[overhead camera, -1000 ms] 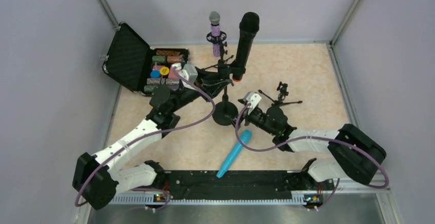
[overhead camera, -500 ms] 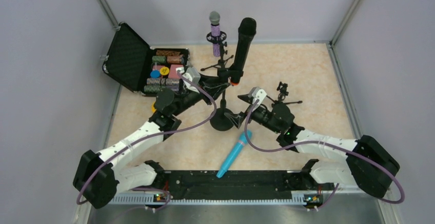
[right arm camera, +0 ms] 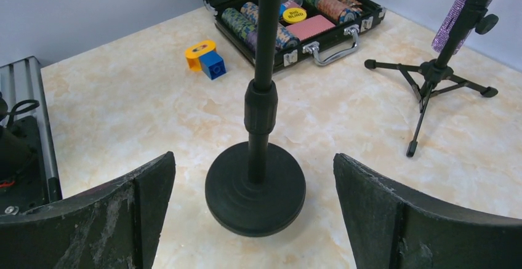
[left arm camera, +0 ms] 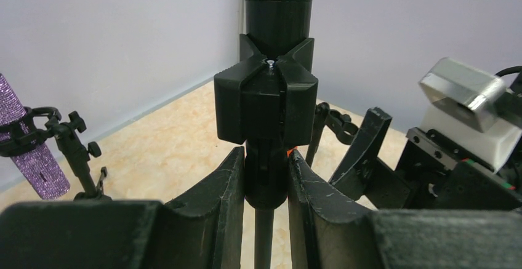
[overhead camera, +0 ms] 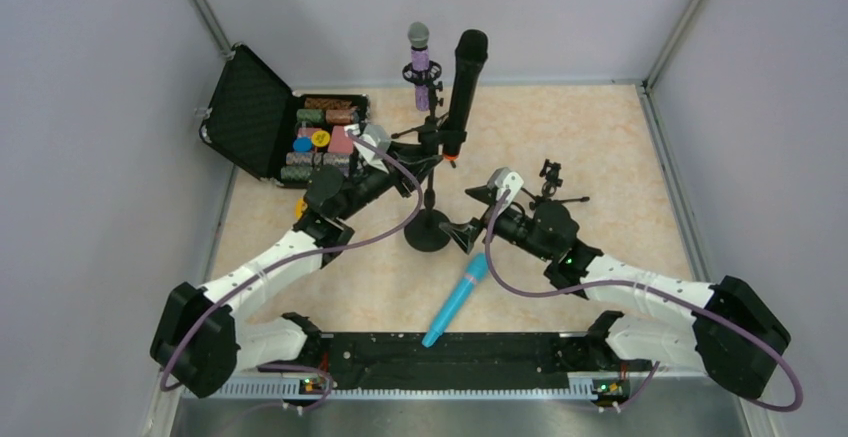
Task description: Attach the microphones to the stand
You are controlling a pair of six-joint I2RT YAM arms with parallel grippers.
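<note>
Swung upright, the black microphone (overhead camera: 466, 77) is steadied: left hand (left arm camera: 266, 165) clamped on the stand (overhead camera: 428, 229), right hand (right arm camera: 254, 180) spread wide at three o'clock.

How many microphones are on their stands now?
Two look done: the purple microphone sits in its tripod, the black microphone in the clip of the round-base stand. The left gripper clamps that stand; the right gripper is open. Left: the blue microphone lies on the table.
</note>
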